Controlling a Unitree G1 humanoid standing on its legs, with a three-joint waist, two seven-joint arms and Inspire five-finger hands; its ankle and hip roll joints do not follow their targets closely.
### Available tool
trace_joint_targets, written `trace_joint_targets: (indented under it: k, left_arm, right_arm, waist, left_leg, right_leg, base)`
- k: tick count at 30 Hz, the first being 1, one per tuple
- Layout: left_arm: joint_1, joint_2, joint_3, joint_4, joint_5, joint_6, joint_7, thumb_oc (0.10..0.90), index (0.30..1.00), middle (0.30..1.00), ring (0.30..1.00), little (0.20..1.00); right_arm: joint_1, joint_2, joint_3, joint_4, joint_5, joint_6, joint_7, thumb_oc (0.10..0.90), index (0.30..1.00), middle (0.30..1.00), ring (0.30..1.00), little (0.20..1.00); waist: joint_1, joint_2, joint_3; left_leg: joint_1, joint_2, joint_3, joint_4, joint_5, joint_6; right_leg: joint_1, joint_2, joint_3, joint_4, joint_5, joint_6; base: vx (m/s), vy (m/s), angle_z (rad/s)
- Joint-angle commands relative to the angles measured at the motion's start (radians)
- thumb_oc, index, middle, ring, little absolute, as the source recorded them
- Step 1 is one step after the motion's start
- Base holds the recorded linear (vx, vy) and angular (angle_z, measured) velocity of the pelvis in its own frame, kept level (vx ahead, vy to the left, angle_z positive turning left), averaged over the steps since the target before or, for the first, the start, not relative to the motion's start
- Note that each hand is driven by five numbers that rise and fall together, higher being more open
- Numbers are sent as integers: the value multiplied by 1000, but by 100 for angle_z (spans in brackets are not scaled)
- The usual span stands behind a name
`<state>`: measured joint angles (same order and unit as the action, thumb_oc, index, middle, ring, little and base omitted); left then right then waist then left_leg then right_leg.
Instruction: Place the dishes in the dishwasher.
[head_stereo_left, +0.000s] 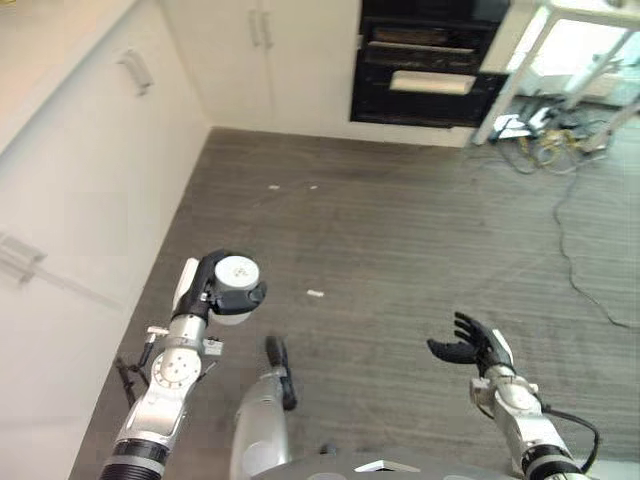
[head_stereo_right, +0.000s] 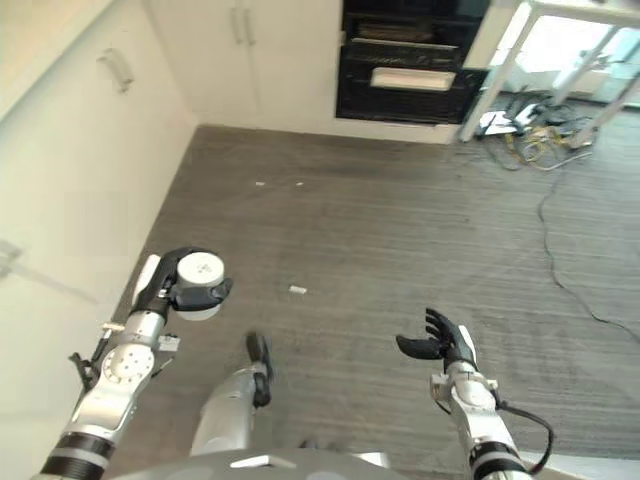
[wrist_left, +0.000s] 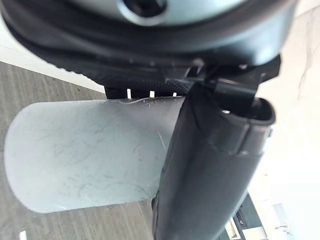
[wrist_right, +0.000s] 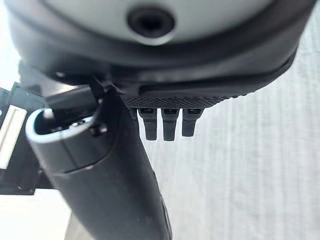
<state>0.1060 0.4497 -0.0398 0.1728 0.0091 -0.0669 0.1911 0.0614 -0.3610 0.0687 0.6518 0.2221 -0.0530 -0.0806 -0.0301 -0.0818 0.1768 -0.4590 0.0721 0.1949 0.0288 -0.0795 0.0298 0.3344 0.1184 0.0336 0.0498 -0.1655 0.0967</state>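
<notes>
White cup (head_stereo_left: 237, 285) is in the left hand (head_stereo_left: 205, 290), held out over the floor at the robot's left, closed end facing the head camera, cup held roughly vertical. Left wrist view adds what the eye views miss: the cup's scuffed, frosted side wall (wrist_left: 85, 150) runs across the palm, thumb (wrist_left: 210, 165) wrapped over it, fingers (wrist_left: 150, 92) curled round its far side, so the fingers are clamped on the cup. Right hand (head_stereo_left: 478, 350) hangs over the floor at the robot's right, well apart from the cup, holding nothing; eye views show its fingers spread and loosely bent, right wrist view shows the fingertips (wrist_right: 169, 127) in a short row with the thumb (wrist_right: 100, 170) standing off from them. Floor (head_stereo_left: 400, 250) is grey, striped, with a few small white scraps (head_stereo_left: 315, 293). White cabinets (head_stereo_left: 90, 190) run along the left wall and the far wall; a black oven (head_stereo_left: 425, 65) sits in the far wall, with a tangle of cables (head_stereo_left: 545, 145) on the floor at far right.
</notes>
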Motion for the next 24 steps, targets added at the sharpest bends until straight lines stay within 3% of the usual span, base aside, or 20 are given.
trace_joint_targets:
  k: [1,3,4,5,6,7,9,10,12,14,15,16,17,18,19,20,21,22,23,24]
  left_arm:
    - [-145,-10,13,-134,-13,-95,45,400,300,300,300,300]
    - [-131,-10,12,-135,-8,-87,38,400,300,300,300,300]
    - [-135,-4,4,-129,1,-86,37,400,300,300,300,300]
    - [-135,-4,4,-129,1,-86,37,400,300,300,300,300]
    - [-138,-6,2,-129,-1,-83,40,400,300,300,300,300]
    - [-147,0,-5,-132,10,-71,33,400,300,300,300,300]
    - [-154,19,-3,-140,32,-62,32,400,300,300,300,300]
    - [-163,26,-10,-142,39,-56,30,400,300,300,300,300]
    - [-186,19,-18,-131,39,-59,32,400,300,300,300,300]
    - [-200,15,-40,-110,53,-70,30,400,300,300,300,300]
    - [-195,23,-55,-83,113,-32,43,400,300,300,300,300]
    - [-212,49,-54,-128,152,-38,38,400,300,300,300,300]
    - [-242,37,-79,-123,109,-62,44,400,300,300,300,300]
    - [-264,12,-90,-112,99,-68,48,400,300,300,300,300]
    - [-270,-3,-103,-127,51,-88,27,400,300,300,300,300]
    - [-284,-7,-111,-120,34,-93,33,400,300,300,300,300]
    - [-299,-21,-130,-91,9,-95,36,400,300,300,300,300]
    - [-312,-31,-143,-73,-11,-95,40,400,300,300,300,300]
    - [-324,-33,-151,-67,-21,-95,41,400,300,300,300,300]
    - [-324,-33,-151,-67,-21,-95,41,400,300,300,300,300]
  right_arm:
    - [28,-67,-31,-87,-45,-45,-3,800,900,900,900,900]
    - [46,-59,-41,-80,-57,-39,-1,800,900,900,900,900]
    - [63,-51,-50,-92,-58,-39,0,800,900,900,900,900]
    - [63,-51,-50,-92,-58,-39,0,800,900,900,900,900]
    - [80,-41,-56,-93,-61,-34,8,800,900,900,900,900]
    - [93,-23,-50,-91,-70,-27,10,800,900,900,900,900]
    - [81,-14,-40,-70,-83,-24,4,800,900,900,900,900]
    - [69,-7,-36,-60,-86,-23,-1,800,900,900,900,900]
    - [66,1,-31,-48,-66,-25,6,800,900,900,900,900]
    - [78,-1,-38,-32,-40,-38,14,800,900,900,900,900]
    - [78,-25,-37,18,-79,-31,-13,800,900,900,900,900]
    - [78,-42,-73,16,-98,-30,-57,800,900,900,900,900]
    - [78,-39,-71,6,-71,-38,-38,800,900,900,900,900]
    - [78,-53,-54,7,-59,-36,-10,800,900,900,900,900]
    - [93,-38,-65,-26,-33,-31,-7,800,900,900,900,900]
    - [99,-38,-62,-14,-18,-29,-13,800,900,900,900,900]
    - [110,-40,-56,9,-2,-31,-17,800,900,900,900,900]
    - [113,-38,-60,29,7,-27,-28,800,900,900,900,900]
    - [109,-34,-64,54,17,-26,-33,800,900,900,900,900]
    - [109,-34,-64,54,17,-26,-33,800,900,900,900,900]
  waist:
    - [-59,68,-23]
    - [-44,75,-44]
    - [-43,51,-59]
    - [-43,51,-59]
    - [-48,35,-62]
    - [-63,31,-55]
    - [-74,45,-39]
    - [-85,59,-26]
    - [-126,64,-12]
    - [-190,48,-2]
    - [-199,37,8]
    - [-193,29,15]
    - [-206,21,25]
    - [-215,20,27]
    - [-207,18,21]
    - [-209,5,11]
    - [-208,-12,11]
    - [-205,-20,5]
    - [-204,-15,6]
    - [-203,-16,7]
  left_leg:
    - [178,164,26,-59,221,-194]
    - [179,129,-4,14,244,-177]
    - [155,85,-21,79,228,-168]
    - [155,85,-21,79,228,-168]
    - [158,55,-23,117,192,-137]
    - [226,10,-14,141,115,-79]
    - [327,-27,-2,105,64,-32]
    - [377,-33,-6,78,54,-17]
    - [459,-67,-27,34,39,-15]
    - [552,-125,-76,-9,14,-26]
    - [576,-147,-88,-17,-4,-36]
    - [550,-160,-102,77,-18,-53]
    - [514,-162,-80,175,-25,-82]
    - [458,-160,-59,362,42,-140]
    - [368,-130,-54,543,100,-192]
    - [300,-102,-29,661,115,-218]
    - [254,-37,-26,736,112,-214]
    - [228,19,-1,732,105,-183]
    - [266,97,4,621,94,-162]
    - [268,96,5,620,94,-162]
  right_leg:
    - [-131,-241,-2,43,-31,21]
    - [-97,-279,19,93,-7,38]
    - [-101,-321,25,146,92,58]
    - [-101,-321,25,146,92,58]
    - [-126,-352,49,232,217,59]
    - [-213,-380,86,476,389,34]
    - [-328,-370,96,649,448,31]
    - [-411,-352,77,707,403,25]
    - [-523,-261,46,634,263,8]
    - [-584,-118,8,344,207,29]
    - [-557,-109,-41,211,206,58]
    - [-489,-138,-66,143,147,48]
    - [-494,-142,-33,187,147,29]
    - [-524,-129,10,252,184,15]
    - [-488,-135,10,258,103,-30]
    - [-461,-136,25,229,90,-51]
    - [-420,-135,60,210,67,-66]
    - [-398,-151,53,189,63,-67]
    - [-380,-165,47,185,54,-51]
    - [-379,-166,48,184,55,-51]
  base:
    - [924,251,-80]
    - [821,306,-16]
    - [502,212,44]
    - [528,226,12]
    - [750,356,-106]
    - [951,477,-132]
    - [781,433,-13]
    - [651,333,54]
    - [657,188,9]
    - [698,39,100]
    - [571,14,110]
    - [350,57,113]
    - [280,56,116]
    - [300,38,90]
    - [353,0,111]
    - [405,21,118]
    - [331,21,90]
    - [377,129,40]
    - [230,108,9]
    - [371,362,13]
